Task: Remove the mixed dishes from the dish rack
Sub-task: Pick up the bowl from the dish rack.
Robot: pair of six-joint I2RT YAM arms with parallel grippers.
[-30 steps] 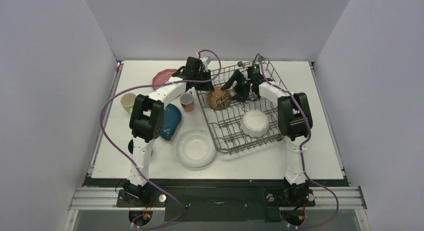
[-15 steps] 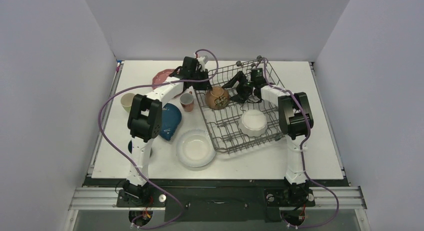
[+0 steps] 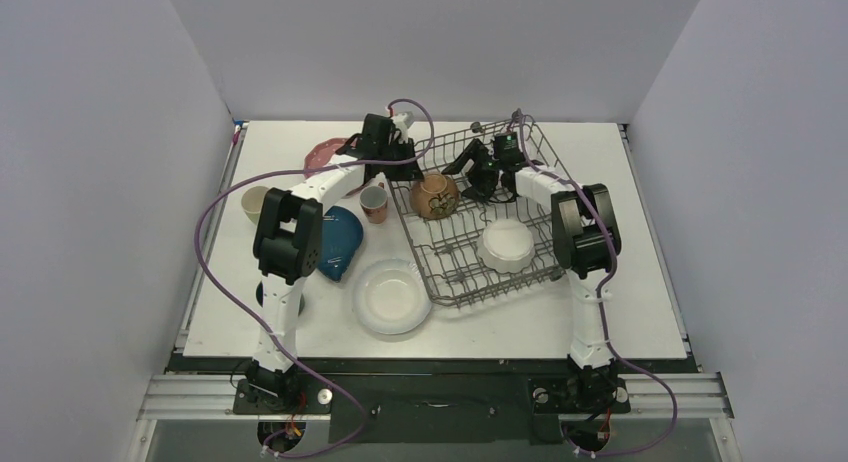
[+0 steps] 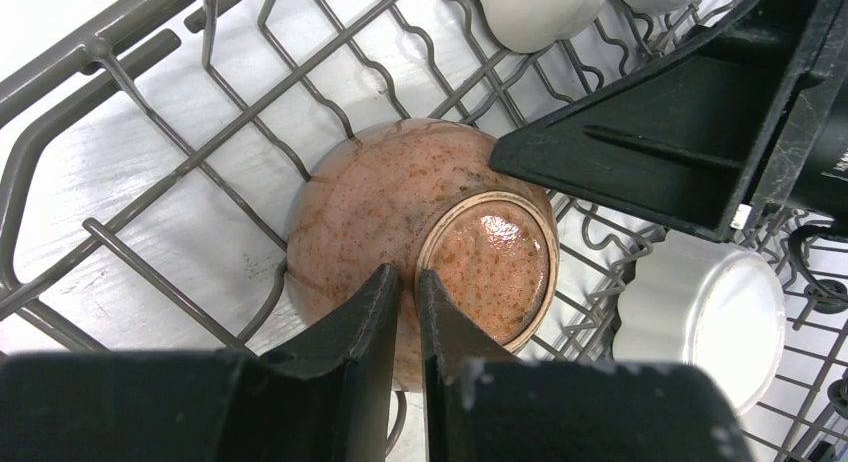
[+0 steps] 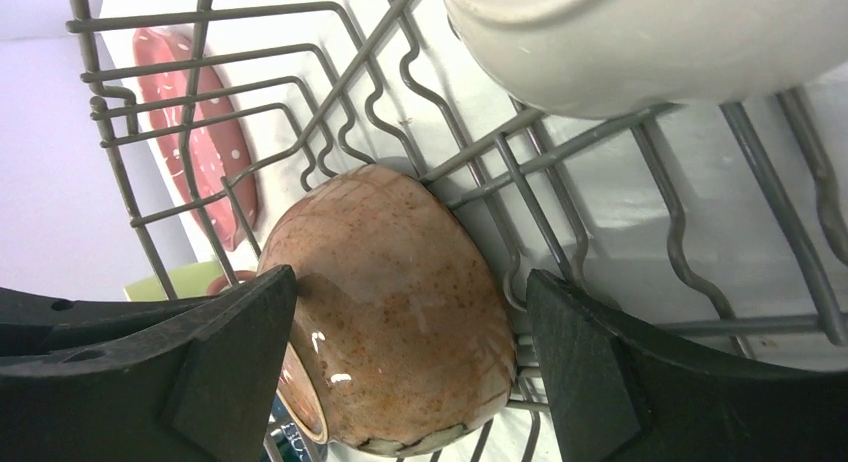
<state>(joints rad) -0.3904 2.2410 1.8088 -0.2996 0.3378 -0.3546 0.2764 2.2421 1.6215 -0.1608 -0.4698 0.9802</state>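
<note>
The dish rack [image 3: 520, 172] holds a brown bowl [image 3: 436, 196] lying on its side and a white bowl [image 3: 507, 244]. My left gripper [image 3: 402, 168] hangs at the rack's left rim. In the left wrist view it [image 4: 408, 274] is shut to a thin slit over the brown bowl [image 4: 350, 202], beside its foot ring. My right gripper [image 3: 468, 174] is open. In the right wrist view it [image 5: 410, 292] straddles the brown bowl [image 5: 400, 282]: the left finger [image 5: 230, 332] touches the foot end, the right finger [image 5: 590, 352] stands apart.
On the table left of the rack are a pink dotted plate [image 3: 325, 154], an orange cup [image 3: 374, 203], a light-green cup [image 3: 256, 204], a dark blue dish [image 3: 338, 244] and a white plate [image 3: 392, 297]. Rack wires [image 5: 500, 162] run close round the bowl.
The rack and the brown bowl have shifted slightly up and left. Both grippers moved a little with them and stay at the bowl.
</note>
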